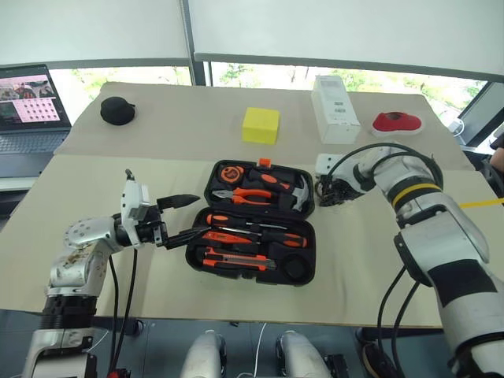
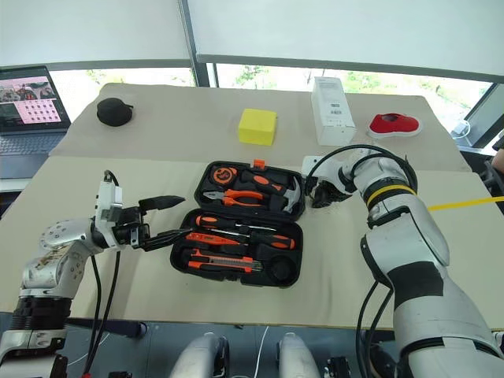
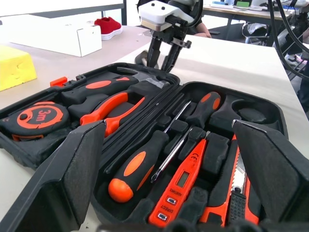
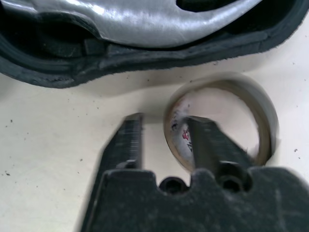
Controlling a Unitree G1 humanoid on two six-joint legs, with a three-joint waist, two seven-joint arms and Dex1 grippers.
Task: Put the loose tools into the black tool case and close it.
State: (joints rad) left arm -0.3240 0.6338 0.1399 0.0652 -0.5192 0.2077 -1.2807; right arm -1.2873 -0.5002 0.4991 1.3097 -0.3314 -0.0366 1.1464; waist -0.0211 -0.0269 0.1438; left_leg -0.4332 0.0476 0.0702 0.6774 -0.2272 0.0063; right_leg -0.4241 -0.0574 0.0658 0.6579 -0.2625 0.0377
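Observation:
The black tool case [image 1: 313,236] lies open on the table in front of me. Its near half holds two black-and-orange screwdrivers [image 3: 140,164] [image 3: 205,104], an orange tester screwdriver [image 3: 181,183] and a utility knife [image 1: 236,260]. A round recess [image 1: 295,268] at its right end is empty. My left gripper [image 1: 187,216] is open at the case's left edge, pointing across it. My right gripper [image 1: 329,193] points down at the table just right of the case. Its fingers stand narrowly apart around the wall of the tape roll [image 4: 260,116], one inside the ring, the outer one a little off.
The case's far half holds a tape measure [image 1: 230,172], pliers [image 1: 250,195] and a hammer [image 1: 293,193]. Further back are a yellow block [image 1: 261,124], a white box [image 1: 335,109], a red shoe with a white sole [image 1: 396,121] and a round black object [image 1: 117,110]. A laptop [image 1: 27,110] sits far left.

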